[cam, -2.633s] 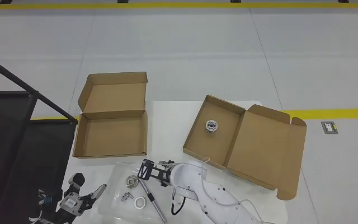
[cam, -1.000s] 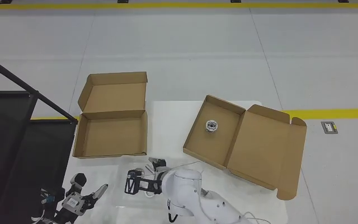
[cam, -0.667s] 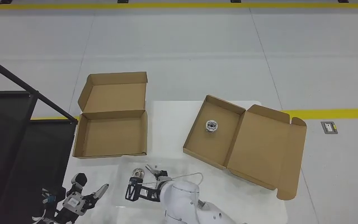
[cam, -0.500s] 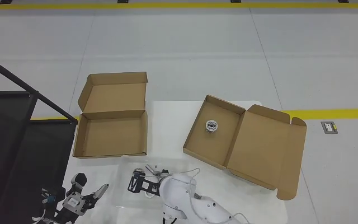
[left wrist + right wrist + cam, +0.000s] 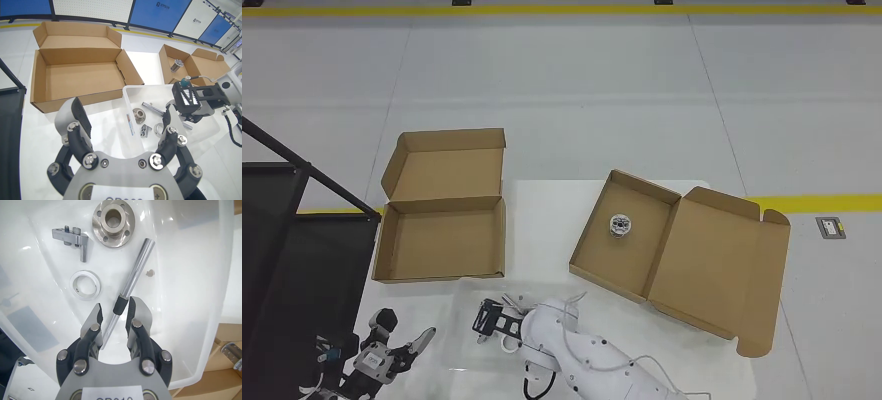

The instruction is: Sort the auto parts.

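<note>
Overhead, a white worktop (image 5: 542, 215) carries two open cardboard boxes: the left box (image 5: 439, 242) is bare, and the right box (image 5: 594, 262) holds one metal part (image 5: 619, 224). Nearer the robot sits a clear plastic tub (image 5: 217, 294) of loose parts. The left tool (image 5: 122, 107) hangs wide open and empty beside the tub. The right tool (image 5: 115, 307) is coming down over the tub, jaws partly open above a steel rod (image 5: 140, 262) at its black band, not yet clamped. Closing squarely across the rod should stop it rolling away. A flange (image 5: 113, 226), bracket (image 5: 72, 239) and ring (image 5: 85, 286) lie just beside.
</note>
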